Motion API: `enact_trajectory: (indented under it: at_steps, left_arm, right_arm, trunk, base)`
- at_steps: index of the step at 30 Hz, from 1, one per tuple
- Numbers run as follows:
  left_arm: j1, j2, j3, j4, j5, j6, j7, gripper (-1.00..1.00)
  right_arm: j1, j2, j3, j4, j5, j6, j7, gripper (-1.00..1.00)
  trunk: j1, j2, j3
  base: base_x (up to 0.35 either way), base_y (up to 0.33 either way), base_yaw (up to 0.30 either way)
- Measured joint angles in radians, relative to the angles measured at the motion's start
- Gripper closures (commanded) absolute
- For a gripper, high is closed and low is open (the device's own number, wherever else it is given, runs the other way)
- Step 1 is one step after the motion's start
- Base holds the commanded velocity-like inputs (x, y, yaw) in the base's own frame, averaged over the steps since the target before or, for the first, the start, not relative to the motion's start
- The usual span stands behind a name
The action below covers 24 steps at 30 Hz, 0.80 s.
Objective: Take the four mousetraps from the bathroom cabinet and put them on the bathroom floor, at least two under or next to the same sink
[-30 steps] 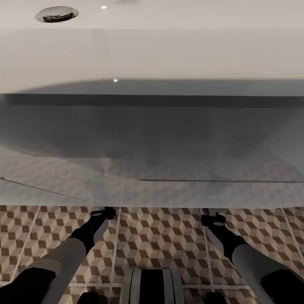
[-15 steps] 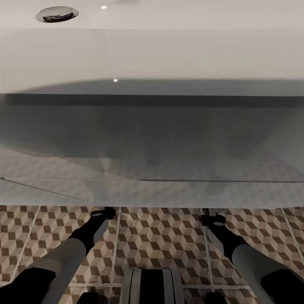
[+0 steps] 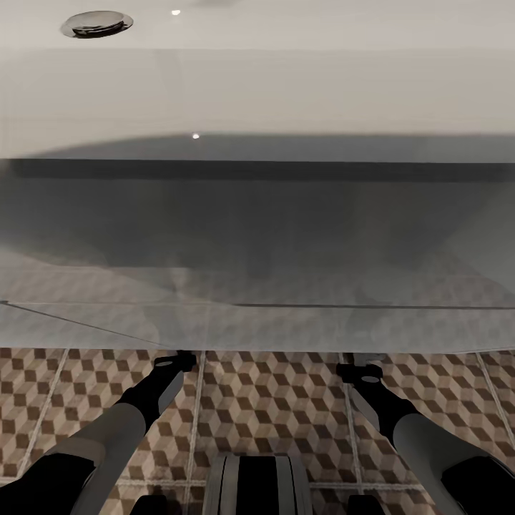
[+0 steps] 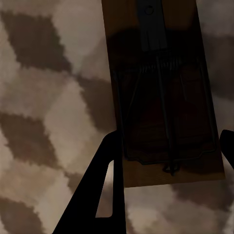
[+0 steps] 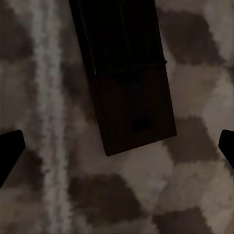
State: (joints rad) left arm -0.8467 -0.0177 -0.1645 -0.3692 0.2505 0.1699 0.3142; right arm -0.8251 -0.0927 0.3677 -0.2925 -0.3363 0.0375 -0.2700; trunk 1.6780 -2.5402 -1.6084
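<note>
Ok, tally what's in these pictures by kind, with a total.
Mousetraps: 2, one in the left wrist view, one in the right wrist view, the left one held in the gripper, the right one on the floor
Sinks: 1
Drains: 1
End effectors: 2, left, right
Total: 6

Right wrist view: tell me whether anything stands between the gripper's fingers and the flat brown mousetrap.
Nothing visible does. The flat dark brown wooden mousetrap lies on the cube-patterned tile floor, and the right gripper is open with the trap between its black fingertips.
</note>
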Motion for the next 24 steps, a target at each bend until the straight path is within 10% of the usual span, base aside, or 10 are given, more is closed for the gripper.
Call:
enact_trajectory:
  at_steps: [16, 24]
  left_arm:
    - [0.0, -0.001, 0.0, 0.004, -0.003, 0.01, -0.004, 1.0]
    - [0.0, 0.0, 0.003, 0.013, -0.014, 0.009, -0.099, 1.0]
  right_arm:
    - [0.0, 0.0, 0.0, 0.0, 0.001, 0.0, 0.0, -1.0]
    - [0.0, 0.0, 0.0, 0.0, 0.001, 0.0, 0.0, -1.0]
  trunk:
    - [0.0, 0.0, 0.0]
    - [0.0, 0.0, 0.0]
  base:
    - [0.0, 0.0, 0.0]
    - [0.0, 0.0, 0.0]
